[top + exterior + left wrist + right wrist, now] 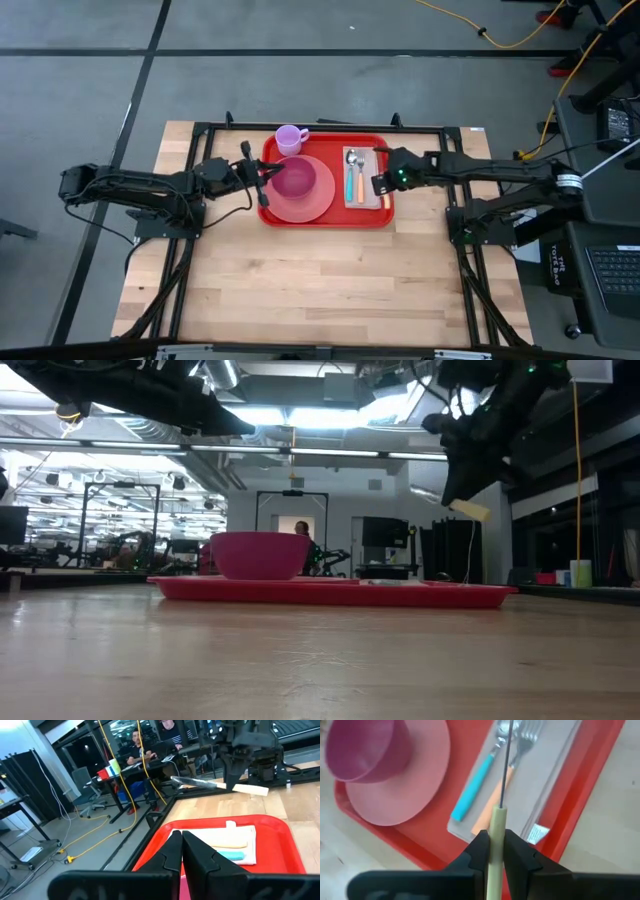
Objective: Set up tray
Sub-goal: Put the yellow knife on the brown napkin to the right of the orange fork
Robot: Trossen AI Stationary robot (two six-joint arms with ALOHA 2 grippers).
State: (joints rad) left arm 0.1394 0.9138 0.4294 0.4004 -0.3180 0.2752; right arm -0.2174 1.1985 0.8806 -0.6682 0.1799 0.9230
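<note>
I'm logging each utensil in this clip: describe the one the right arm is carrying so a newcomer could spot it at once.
Start at the red tray mid-table, then go to the grey napkin on its right side, where a blue-handled spoon and an orange-handled fork lie. Above that napkin, the right gripper is shut on the knife. Unlike the others, it has a pale cream handle and is off the tray.

Pink bowl (298, 178) on pink plate (303, 200); lilac cup (290, 139) beside.
</note>
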